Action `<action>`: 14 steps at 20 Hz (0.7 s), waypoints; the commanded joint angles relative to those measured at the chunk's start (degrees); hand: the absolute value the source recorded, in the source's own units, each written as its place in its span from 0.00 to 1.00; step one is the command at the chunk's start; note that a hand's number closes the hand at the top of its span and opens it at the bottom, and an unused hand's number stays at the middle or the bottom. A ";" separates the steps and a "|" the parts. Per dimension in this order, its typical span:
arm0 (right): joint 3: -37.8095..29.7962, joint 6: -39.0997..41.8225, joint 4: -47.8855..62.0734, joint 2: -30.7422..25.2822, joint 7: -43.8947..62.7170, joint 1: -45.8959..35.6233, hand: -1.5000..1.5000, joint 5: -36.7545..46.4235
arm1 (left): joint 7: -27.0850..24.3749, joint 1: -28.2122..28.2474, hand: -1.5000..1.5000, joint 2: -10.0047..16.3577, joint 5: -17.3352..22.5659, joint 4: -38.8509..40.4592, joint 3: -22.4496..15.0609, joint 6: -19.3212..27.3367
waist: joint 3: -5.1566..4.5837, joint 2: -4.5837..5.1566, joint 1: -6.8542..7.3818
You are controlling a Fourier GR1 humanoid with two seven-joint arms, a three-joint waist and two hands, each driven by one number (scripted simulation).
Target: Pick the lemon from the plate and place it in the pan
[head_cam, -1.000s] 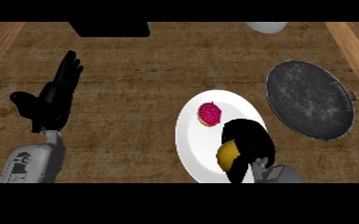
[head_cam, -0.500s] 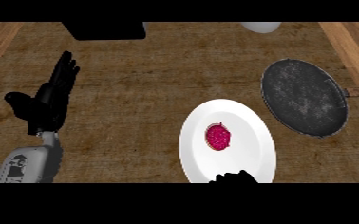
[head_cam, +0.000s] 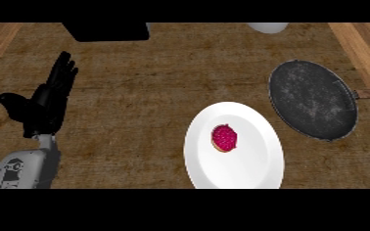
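Observation:
A white plate (head_cam: 249, 166) lies at the lower middle of the wooden counter. On it sits a round magenta item (head_cam: 224, 137); no lemon shows anywhere in the view. The dark round pan (head_cam: 312, 99) lies to the plate's upper right, with nothing in it. My left hand (head_cam: 45, 105) rests open at the left edge, fingers pointing up, far from the plate. My right hand is out of view.
A black box-like object (head_cam: 106, 31) stands at the counter's back left. Part of a white round object (head_cam: 267, 27) shows at the back, right of centre. Wooden rails run along the counter's left edge and its right edge (head_cam: 354, 44).
My right hand, which was curled over the lemon on the plate, has slipped out below the lower edge, and the lemon is no longer visible. Left hand unmoved.

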 commanded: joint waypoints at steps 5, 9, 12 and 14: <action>-12.35 -6.87 -6.03 2.10 -1.86 0.64 1.00 -11.04 | -3.23 0.93 0.50 -1.43 -0.36 1.28 -0.75 -0.53 | 0.02 0.79 1.58; -18.11 -7.67 -6.79 5.55 -2.35 -0.24 1.00 -17.80 | -1.31 -0.74 0.50 -2.03 -1.45 0.49 -2.08 0.38 | 0.13 1.32 1.86; -24.81 -8.59 -2.62 6.86 -4.02 -2.01 1.00 -22.64 | -0.41 -2.01 0.50 -0.39 -0.35 1.09 -0.48 -0.63 | 0.17 1.43 2.24; -33.32 -6.79 1.29 4.49 -6.45 -5.52 1.00 -27.41 | -0.07 -2.46 0.50 -2.07 -0.33 0.96 -1.62 -0.21 | 0.14 1.32 2.24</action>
